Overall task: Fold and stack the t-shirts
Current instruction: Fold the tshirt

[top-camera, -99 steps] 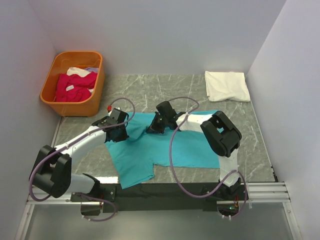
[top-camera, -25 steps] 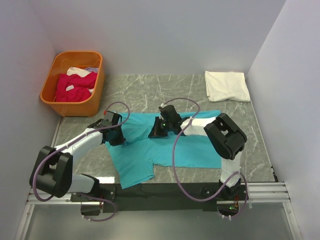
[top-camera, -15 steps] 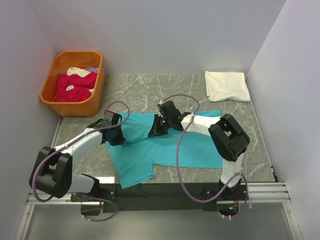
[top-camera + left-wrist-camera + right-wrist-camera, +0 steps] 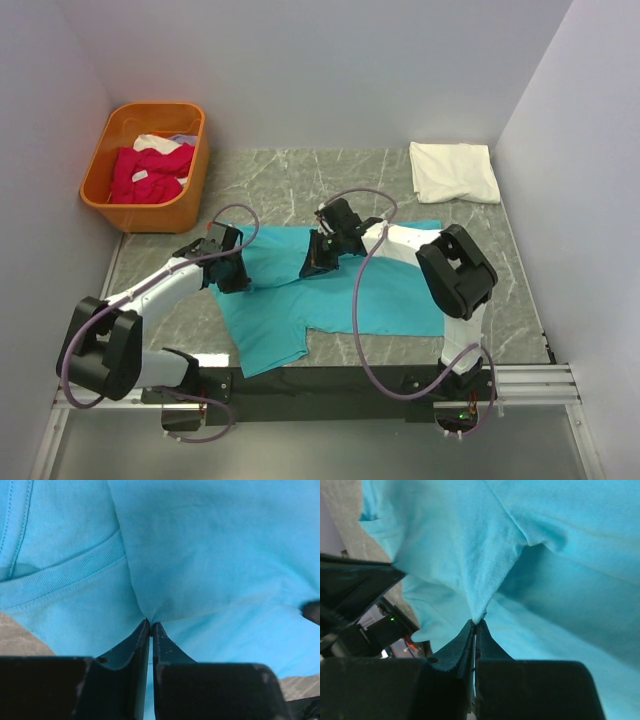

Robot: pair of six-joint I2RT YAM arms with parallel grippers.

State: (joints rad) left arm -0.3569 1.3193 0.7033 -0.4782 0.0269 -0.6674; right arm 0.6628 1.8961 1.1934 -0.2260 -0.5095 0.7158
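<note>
Marble table (image 4: pixel 290 180) — teal t-shirt (image 4: pixel 390 295), white t-shirt (image 4: pixel 455 172), orange basket (image 4: pixel 160 215)

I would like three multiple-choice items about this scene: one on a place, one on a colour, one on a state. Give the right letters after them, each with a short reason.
1. The folded white cloth t-shirt lies
A. inside the basket
B. under the left arm
C. at the far right corner of the grey marble-patterned table

2. The rectangular plastic basket at the far left is
A. orange
B. blue
C. grey

3. The right arm's fingers are
A. wide open above the table
B. shut on a pinch of the spread turquoise cloth t-shirt
C. shut on the white t-shirt

Key:
1 C, since the top view shows it alone near the back wall on the right.
2 A, since its walls and rim are plainly orange.
3 B, since the right wrist view shows turquoise cloth gathered to a peak between the closed tips.
</note>
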